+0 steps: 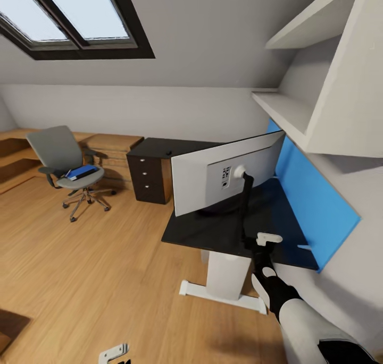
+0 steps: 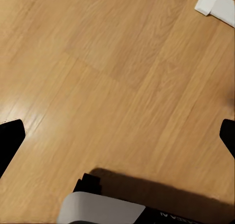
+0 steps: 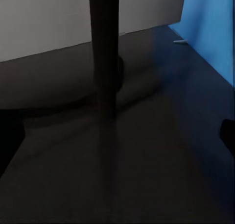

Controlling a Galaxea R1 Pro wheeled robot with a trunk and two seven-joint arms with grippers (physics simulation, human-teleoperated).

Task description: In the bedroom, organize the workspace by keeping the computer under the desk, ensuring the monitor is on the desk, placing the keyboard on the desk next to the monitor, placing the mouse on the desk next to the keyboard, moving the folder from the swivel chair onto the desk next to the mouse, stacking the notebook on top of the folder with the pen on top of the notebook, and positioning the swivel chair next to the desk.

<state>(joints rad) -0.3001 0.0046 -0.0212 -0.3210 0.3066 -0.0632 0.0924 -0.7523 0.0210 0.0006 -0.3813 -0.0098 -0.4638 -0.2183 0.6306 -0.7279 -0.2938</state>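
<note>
Right gripper (image 1: 254, 250) up at the monitor stand, near edge of the desk (image 1: 213, 231).

Reaching in behind the monitor (image 1: 226, 178), white back turned this way, slim black stand (image 3: 104, 52) dead ahead in the right wrist view, about to back away and leave the screen as it stands. Right fingers spread wide either side of the stand, touching nothing. Left fingers (image 2: 11, 140) also spread, pointing down at bare wooden floor (image 2: 117, 87), parked out of the way. Well apart across the room: swivel chair (image 1: 66, 164), blue folder (image 1: 82, 171) lying on its seat, not yet moved over. Blue wall panel (image 1: 319, 204) along the right side of the desk, tight room for the arm.
</note>
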